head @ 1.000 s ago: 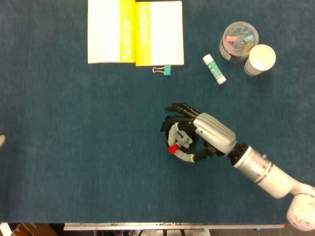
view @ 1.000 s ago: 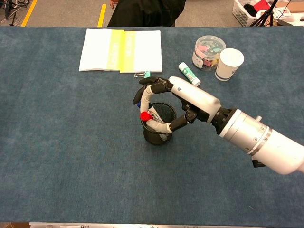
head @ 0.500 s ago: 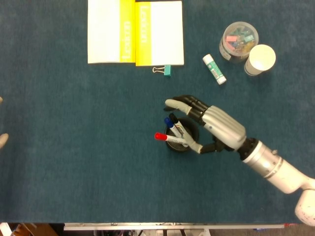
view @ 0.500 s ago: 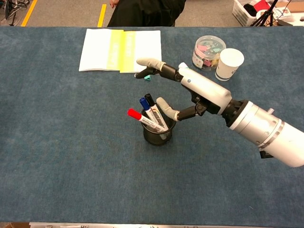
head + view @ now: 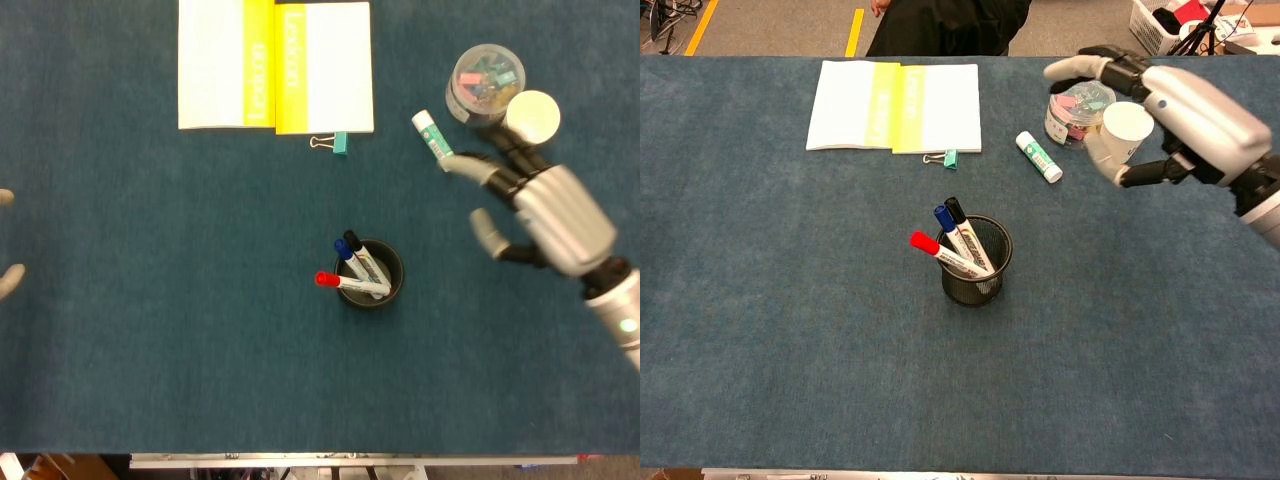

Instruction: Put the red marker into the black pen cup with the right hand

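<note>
The red marker (image 5: pixel 340 281) (image 5: pixel 938 252) stands slanted in the black mesh pen cup (image 5: pixel 384 283) (image 5: pixel 976 279), its red cap leaning out to the left over the rim. A blue marker (image 5: pixel 944 221) and a black marker (image 5: pixel 957 212) stand in the cup with it. My right hand (image 5: pixel 545 209) (image 5: pixel 1180 105) hovers open and empty far to the right of the cup, near the paper cup, fingers spread. Only two pale fingertips (image 5: pixel 8 280) of my left hand show, at the left edge of the head view.
A white and yellow notebook (image 5: pixel 275 65) (image 5: pixel 893 105) lies at the back, with a binder clip (image 5: pixel 332 143) just in front of it. A glue stick (image 5: pixel 431 135) (image 5: pixel 1038 156), a clear jar of clips (image 5: pixel 478 75) (image 5: pixel 1072 103) and a white paper cup (image 5: pixel 532 112) (image 5: pixel 1125 125) sit at the back right.
My right hand let go of the red marker, which now stands in the cup. The hand then opened and drew back up and to the right, away from the cup.
</note>
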Tool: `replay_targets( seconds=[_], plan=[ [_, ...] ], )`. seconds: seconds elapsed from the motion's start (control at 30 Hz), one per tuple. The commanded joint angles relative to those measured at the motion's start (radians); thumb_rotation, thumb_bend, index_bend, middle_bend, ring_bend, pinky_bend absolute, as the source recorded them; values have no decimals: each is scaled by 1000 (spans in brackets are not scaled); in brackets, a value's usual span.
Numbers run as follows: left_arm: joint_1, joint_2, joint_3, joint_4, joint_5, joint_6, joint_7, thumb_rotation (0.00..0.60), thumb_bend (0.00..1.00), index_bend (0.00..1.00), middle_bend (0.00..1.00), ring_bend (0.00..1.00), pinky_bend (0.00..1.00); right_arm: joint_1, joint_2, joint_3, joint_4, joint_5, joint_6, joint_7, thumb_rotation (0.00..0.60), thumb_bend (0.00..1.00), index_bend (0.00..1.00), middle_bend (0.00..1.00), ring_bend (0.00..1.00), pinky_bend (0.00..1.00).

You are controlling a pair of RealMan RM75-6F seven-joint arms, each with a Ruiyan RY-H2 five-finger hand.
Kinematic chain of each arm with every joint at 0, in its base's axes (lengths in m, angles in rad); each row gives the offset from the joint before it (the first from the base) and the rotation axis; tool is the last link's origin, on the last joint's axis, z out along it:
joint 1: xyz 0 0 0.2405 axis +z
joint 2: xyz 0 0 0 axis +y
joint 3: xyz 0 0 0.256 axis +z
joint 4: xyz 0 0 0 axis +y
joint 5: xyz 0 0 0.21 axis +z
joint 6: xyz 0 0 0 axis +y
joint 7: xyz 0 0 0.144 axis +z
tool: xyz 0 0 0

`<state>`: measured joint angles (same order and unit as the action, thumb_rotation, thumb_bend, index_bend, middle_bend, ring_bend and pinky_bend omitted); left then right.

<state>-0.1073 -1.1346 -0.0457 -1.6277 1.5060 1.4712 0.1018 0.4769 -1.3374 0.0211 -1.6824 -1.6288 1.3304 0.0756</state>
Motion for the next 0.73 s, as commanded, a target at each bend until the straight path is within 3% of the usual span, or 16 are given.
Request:
replay_targets(
  seconds=[0.03,0.27,0.73],
  plan=[
    [-2,-15,-5,17,-3,4,-4,600,150,275,213,180,149,-66,72,18,-23,91,39,-163,600,506,228,265,25,0],
    [-8,-42,-10,38,-3,7,1,600,150,275,213,180,149,-168,67,18,19,162,144,-379,600,506,273,266,29,0],
    [-32,-63,-16,53,-5,-16,7,600,150,275,213,180,149,-292,81,22,36,238,217,-321,600,505,273,268,33,0]
  ],
)
